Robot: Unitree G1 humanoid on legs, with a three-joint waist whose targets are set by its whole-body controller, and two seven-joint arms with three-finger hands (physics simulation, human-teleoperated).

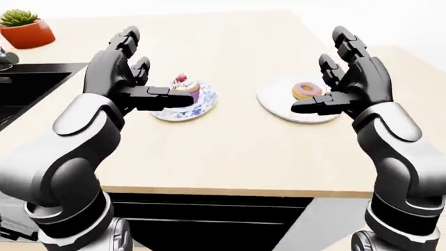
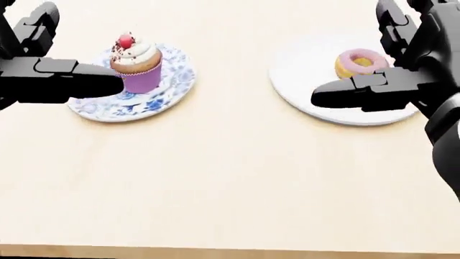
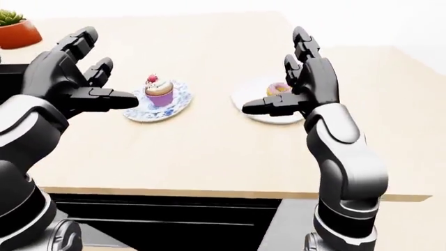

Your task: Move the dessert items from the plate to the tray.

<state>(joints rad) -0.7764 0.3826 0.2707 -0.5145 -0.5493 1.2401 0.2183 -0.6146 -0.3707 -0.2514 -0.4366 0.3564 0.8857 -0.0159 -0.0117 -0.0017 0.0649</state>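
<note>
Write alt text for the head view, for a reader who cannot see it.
A cupcake on a blue-patterned plate at left and a pink donut on a white plate at right sit on a pale wooden counter. The robot's black left hand and right hand, both open, flank them, holding nothing.

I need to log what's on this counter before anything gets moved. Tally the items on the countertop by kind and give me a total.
Desserts: 2, a cupcake in a purple wrapper with white frosting and a red cherry and a pink-frosted ring donut
Plates: 2, a blue-and-white patterned plate and a plain white round plate
Potted plants: 1, a green succulent in an orange pot
Total: 5
</note>
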